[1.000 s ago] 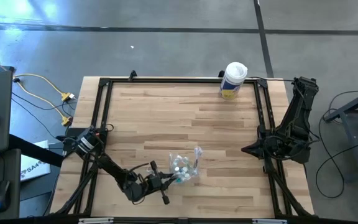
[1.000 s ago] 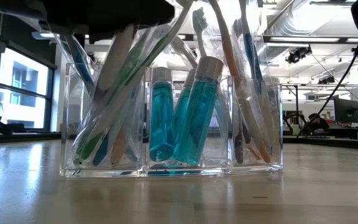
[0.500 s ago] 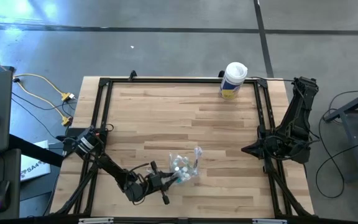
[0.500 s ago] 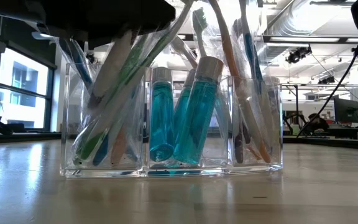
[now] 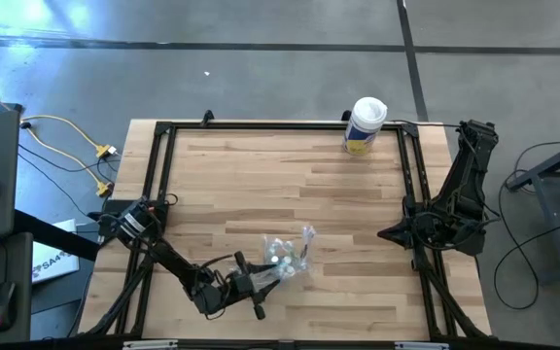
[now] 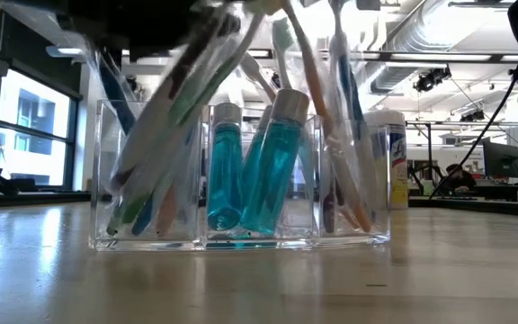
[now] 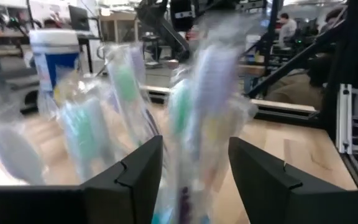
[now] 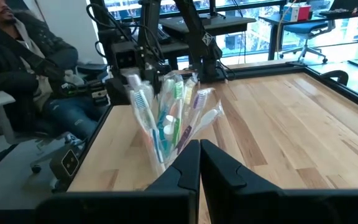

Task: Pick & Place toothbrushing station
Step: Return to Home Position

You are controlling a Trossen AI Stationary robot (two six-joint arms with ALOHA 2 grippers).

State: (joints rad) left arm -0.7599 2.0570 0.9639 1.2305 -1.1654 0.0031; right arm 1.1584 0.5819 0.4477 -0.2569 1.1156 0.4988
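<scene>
The toothbrushing station (image 5: 288,259) stands on its flat base near the table's front middle. It is a clear plastic holder (image 6: 241,225) with wrapped toothbrushes (image 6: 165,126) leaning in its outer compartments and teal tubes (image 6: 272,166) in the middle one. My left gripper (image 5: 263,278) reaches it level from the table's left. Its fingers (image 7: 135,171) stand apart, open, with blurred brush tops (image 7: 197,106) between them. My right gripper (image 8: 199,163) is shut on nothing at the table's right side (image 5: 389,233). My left gripper has the wrapped toothbrush tops (image 7: 194,143) between its parted fingers, which come in level from the table's left. Blur hides whether either finger touches them. The holder stands on the table on its own base.
A white canister with a yellow label (image 5: 365,124) stands at the far right, also visible behind the holder (image 6: 390,162). A black frame (image 5: 163,175) runs around the tabletop. A seated person (image 8: 23,68) is beyond the table's front edge, near its left corner. Bare wood lies across the table's middle.
The holder has shifted a little toward the table's far edge and looks smaller in the low view. Its left wall stays put, and the canister now shows past its right wall. The toothbrush tops have swung and are blurred.
</scene>
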